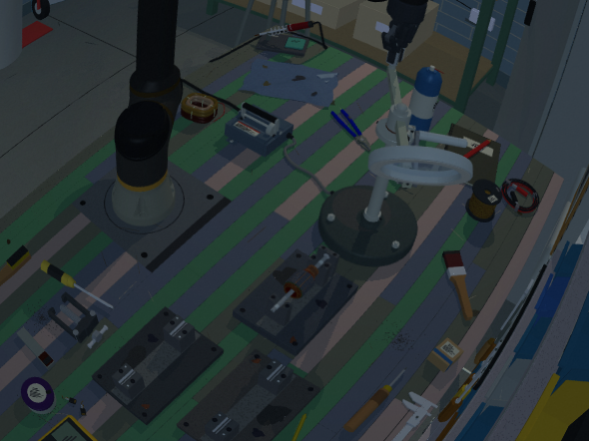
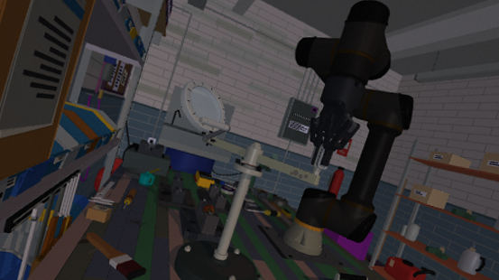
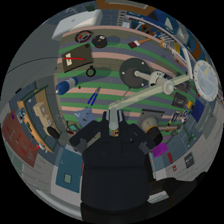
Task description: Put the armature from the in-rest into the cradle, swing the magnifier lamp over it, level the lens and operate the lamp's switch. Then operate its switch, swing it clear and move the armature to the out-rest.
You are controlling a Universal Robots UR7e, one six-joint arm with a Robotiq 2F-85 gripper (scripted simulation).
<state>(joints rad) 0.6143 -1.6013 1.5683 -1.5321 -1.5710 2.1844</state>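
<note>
In the middle of the striped bench the armature (image 1: 299,289) lies in the cradle (image 1: 295,300), a white shaft with orange windings. Behind it the magnifier lamp stands on a round dark base (image 1: 368,224), its ring lens (image 1: 420,166) off to the right of the post, away from the cradle. The lamp's pale boom (image 1: 394,86) runs back from the post top, and my gripper (image 1: 394,56) is closed on the boom's far end (image 3: 113,123), high above the bench. Two empty dark rests (image 1: 158,363) (image 1: 252,403) lie at the near edge.
The lamp post (image 2: 237,202) and my own arm's base (image 1: 142,194) are the nearest tall obstacles. A blue cylinder (image 1: 425,97) stands behind the lamp. Pliers (image 1: 349,127), a brush (image 1: 459,289), wire spools, a screwdriver (image 1: 75,284) and a small grey box (image 1: 257,130) are scattered about.
</note>
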